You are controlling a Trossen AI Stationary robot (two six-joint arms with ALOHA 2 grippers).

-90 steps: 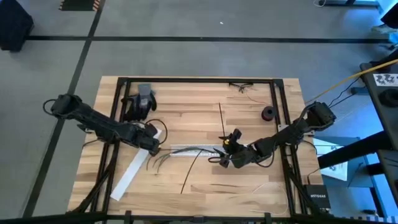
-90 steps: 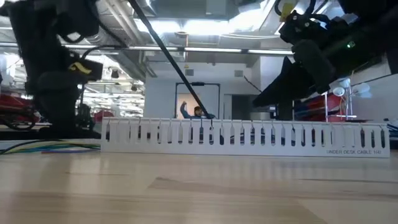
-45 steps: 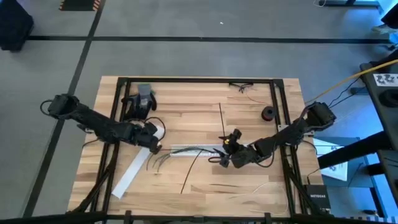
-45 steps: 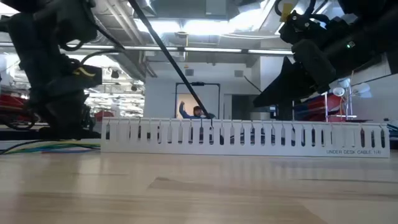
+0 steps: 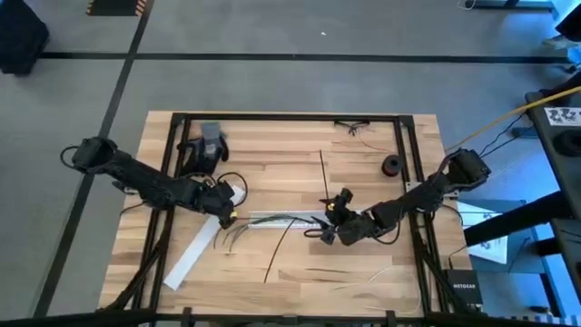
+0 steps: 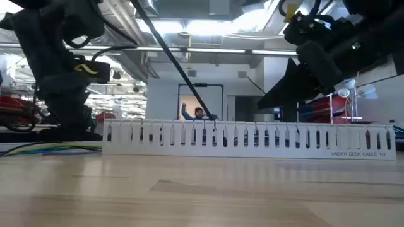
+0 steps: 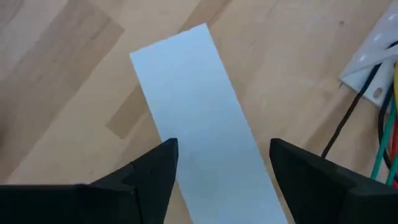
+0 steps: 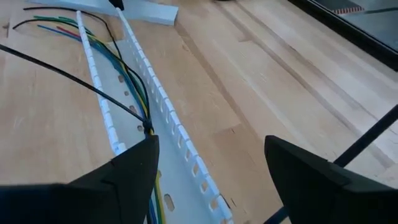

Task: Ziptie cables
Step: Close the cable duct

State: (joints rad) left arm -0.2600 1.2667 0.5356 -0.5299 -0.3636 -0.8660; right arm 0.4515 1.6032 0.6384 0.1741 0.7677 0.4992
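Nearest in the low view runs a long white slotted channel (image 6: 252,140) lying flat on the wooden tabletop (image 6: 202,189), its wall printed "UNDER DESK CABLE" (the figures after it are too small to read). The cables (image 8: 134,93) lie inside this channel with their long axis along it, crossing the middle of the tabletop from side to side; their green, blue and yellow ends (image 5: 234,234) splay out past the channel's end on the left arm's side. The right hand (image 8: 208,168) hovers over the channel's other end, fingers spread wide and grasping nothing. The left hand (image 7: 221,165) is likewise released and empty, poised above a plain flat white strip (image 7: 199,118) just beside the splayed ends. Farther off, a black glove (image 5: 204,150) lies near the tabletop's far edge.
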